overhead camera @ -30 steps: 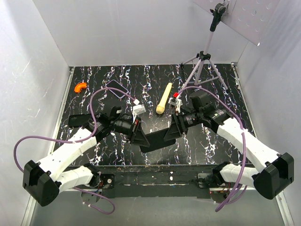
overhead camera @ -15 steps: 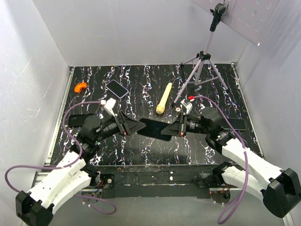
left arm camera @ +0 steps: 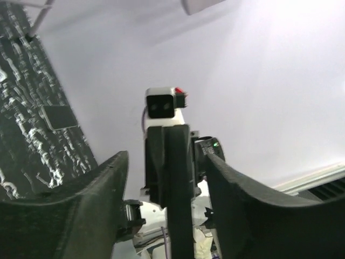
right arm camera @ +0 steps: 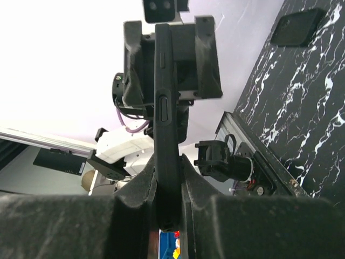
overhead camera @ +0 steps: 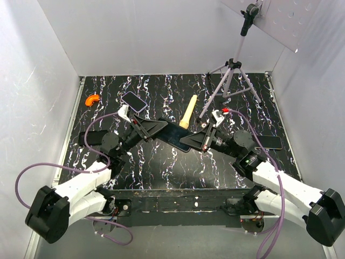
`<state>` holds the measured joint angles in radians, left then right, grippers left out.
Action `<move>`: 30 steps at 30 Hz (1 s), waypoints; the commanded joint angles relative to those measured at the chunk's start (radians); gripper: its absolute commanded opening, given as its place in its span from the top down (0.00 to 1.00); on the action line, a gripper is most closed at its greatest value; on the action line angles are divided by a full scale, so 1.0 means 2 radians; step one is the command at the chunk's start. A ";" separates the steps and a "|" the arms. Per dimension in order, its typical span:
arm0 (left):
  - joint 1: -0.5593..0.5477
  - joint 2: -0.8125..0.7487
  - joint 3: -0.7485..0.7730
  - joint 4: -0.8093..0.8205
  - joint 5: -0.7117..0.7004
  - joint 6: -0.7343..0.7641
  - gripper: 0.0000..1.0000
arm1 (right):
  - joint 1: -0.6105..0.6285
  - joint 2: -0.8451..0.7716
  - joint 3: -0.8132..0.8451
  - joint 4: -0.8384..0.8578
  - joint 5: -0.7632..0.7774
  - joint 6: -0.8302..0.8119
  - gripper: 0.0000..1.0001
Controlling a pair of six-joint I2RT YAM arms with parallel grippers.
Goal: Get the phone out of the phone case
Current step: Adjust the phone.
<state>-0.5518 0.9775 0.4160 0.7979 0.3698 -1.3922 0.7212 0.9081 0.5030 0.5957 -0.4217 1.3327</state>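
A thin black slab, the phone case [overhead camera: 175,136], hangs in the air between my two grippers above the middle of the marbled floor. My right gripper [overhead camera: 188,142] is shut on its right end; in the right wrist view the pads [right arm camera: 137,189] pinch the case [right arm camera: 166,135] edge-on, side buttons showing. My left gripper [overhead camera: 160,128] is open, with its fingers [left arm camera: 102,189] on either side of the case [left arm camera: 179,205] and a gap to each. I cannot tell whether a phone sits inside it. A phone [overhead camera: 133,101] with a lavender rim lies on the floor at the back left.
A cream-yellow stick [overhead camera: 188,112] lies behind the case. A grey tripod [overhead camera: 232,70] stands at the back right. An orange curved piece [overhead camera: 92,99] lies far left. Flat black rectangles lie at the right [overhead camera: 268,142] and the left [overhead camera: 91,137]. White walls enclose the floor.
Both grippers and the case have moved from near the front edge toward the middle and risen. The left arm has reached farther toward the back, and its jaws now stand apart around the case.
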 commanded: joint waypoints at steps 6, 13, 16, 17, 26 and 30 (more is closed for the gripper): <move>-0.001 0.036 0.024 0.133 0.034 -0.020 0.82 | 0.067 0.003 -0.011 0.073 0.115 -0.007 0.99; -0.002 0.017 0.021 0.112 0.034 -0.029 0.42 | 0.075 -0.016 -0.028 0.104 0.173 -0.020 0.99; -0.002 0.011 0.017 0.100 0.031 -0.039 0.47 | 0.075 -0.014 -0.011 0.088 0.160 -0.033 0.99; -0.002 0.012 0.017 0.096 0.032 -0.045 0.52 | 0.075 -0.014 -0.009 0.089 0.159 -0.038 0.99; -0.003 0.045 0.035 0.120 0.073 -0.085 0.97 | 0.075 -0.036 0.032 -0.037 0.147 -0.107 0.99; 0.002 0.060 0.048 0.121 0.106 -0.074 1.00 | 0.068 -0.036 0.107 -0.219 0.091 -0.212 0.67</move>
<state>-0.5388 1.0924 0.4446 0.9745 0.4591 -1.5116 0.8722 0.8459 0.5552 0.4389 -0.1566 1.1481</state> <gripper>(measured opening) 0.119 0.218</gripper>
